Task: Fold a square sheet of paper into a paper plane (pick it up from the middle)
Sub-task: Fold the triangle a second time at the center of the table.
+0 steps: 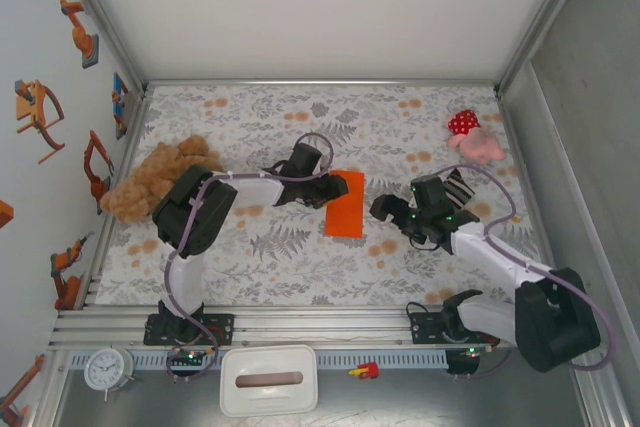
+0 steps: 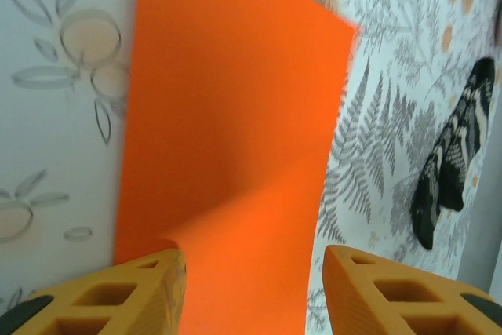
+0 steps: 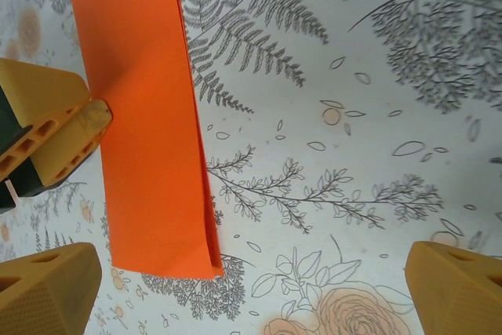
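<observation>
I find the folded bright orange paper sheet flat mid-frame. The left pincer, fingers spread, apparently pins its edge; the right pincer is likewise spread.

The sheet of paper lies flat on the table, near its middle and between the two grippers. The left gripper is set at the sheet's left edge. The right gripper is placed just beside the sheet on the right. A teddy bear is located at the table's left border, and a plush toy at the far right.
</observation>
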`<state>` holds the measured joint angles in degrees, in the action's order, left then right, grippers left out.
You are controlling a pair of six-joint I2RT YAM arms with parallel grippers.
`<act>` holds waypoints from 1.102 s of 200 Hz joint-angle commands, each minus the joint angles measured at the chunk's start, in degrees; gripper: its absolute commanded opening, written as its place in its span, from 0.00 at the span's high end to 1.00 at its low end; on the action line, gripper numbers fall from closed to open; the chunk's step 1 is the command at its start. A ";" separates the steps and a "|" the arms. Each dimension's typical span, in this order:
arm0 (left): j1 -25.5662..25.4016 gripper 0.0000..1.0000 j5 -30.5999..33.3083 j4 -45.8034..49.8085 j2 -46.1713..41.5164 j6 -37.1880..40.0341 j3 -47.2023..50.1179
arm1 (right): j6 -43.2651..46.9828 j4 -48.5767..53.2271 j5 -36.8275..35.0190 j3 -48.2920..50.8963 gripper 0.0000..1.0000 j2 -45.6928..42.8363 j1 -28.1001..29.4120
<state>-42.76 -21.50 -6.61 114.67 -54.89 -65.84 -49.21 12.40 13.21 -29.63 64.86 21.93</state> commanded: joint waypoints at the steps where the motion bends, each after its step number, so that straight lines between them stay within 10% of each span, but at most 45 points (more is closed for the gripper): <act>1: -0.09 0.50 0.02 2.22 1.05 -0.95 -0.95 | -2.73 -1.20 -4.23 1.57 0.03 -2.80 0.04; 74: 0.58 0.51 4.62 7.67 -0.49 -7.52 4.75 | -12.64 -19.61 12.34 5.83 0.40 3.99 0.94; 220: 0.61 0.52 3.61 7.58 1.20 -10.10 4.35 | -13.85 -25.78 15.60 3.89 0.62 16.95 5.67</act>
<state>-42.33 -19.14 -6.52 113.45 -64.25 -63.61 -62.24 -9.76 27.05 -24.73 80.62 27.22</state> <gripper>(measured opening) 0.480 0.384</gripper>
